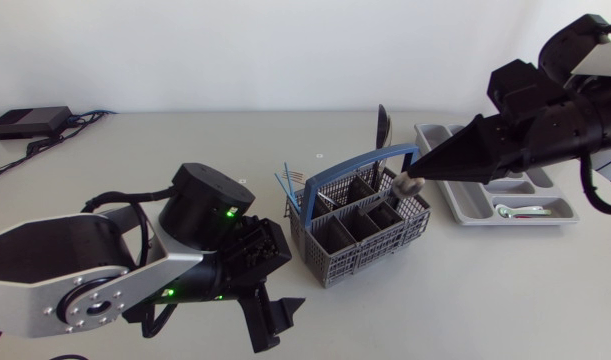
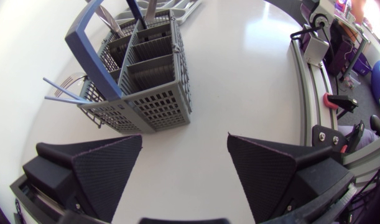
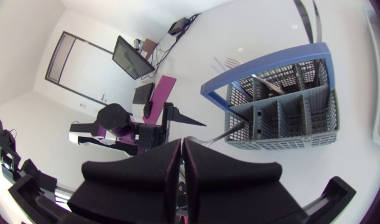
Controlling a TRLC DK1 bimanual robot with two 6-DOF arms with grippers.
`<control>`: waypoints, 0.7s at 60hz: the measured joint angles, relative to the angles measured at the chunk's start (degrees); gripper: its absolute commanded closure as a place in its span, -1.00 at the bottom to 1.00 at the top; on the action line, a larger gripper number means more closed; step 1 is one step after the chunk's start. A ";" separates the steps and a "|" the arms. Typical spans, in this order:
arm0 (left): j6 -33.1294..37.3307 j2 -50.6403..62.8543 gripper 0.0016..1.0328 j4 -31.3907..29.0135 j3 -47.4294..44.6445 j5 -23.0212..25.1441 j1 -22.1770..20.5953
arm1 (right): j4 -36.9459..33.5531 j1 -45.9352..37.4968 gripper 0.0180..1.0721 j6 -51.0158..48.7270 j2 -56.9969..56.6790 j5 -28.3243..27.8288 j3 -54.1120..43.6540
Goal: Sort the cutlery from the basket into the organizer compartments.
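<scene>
No text, label or number can be read anywhere.

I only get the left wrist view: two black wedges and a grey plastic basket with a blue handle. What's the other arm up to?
Observer: The right gripper is at one end of the grey plastic basket, shut on a silver cutlery piece.
Operator: Has anything been sorted?
Observer: Yes, several utensils lie in an end compartment of the light grey plastic organizer tray.
</scene>
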 measured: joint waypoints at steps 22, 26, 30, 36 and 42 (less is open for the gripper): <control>0.00 0.00 -0.83 0.00 0.00 0.00 0.00 | 3.54 -14.69 0.88 -2.75 -2.86 17.05 -0.92; 0.00 0.00 -0.83 0.00 0.00 -0.02 -0.09 | 6.75 -15.32 0.88 -1.84 -3.96 21.16 -2.69; 0.00 0.00 -0.83 0.00 0.00 0.00 -0.09 | 9.49 -16.33 0.88 -0.87 -4.61 25.44 -4.22; 0.00 0.00 -0.83 0.00 0.00 0.00 -0.09 | 15.50 -17.81 0.88 0.72 -5.33 33.16 -6.75; 0.00 0.00 -0.83 0.00 0.00 0.00 -0.09 | 22.53 -18.16 0.88 2.08 -5.81 40.46 -10.64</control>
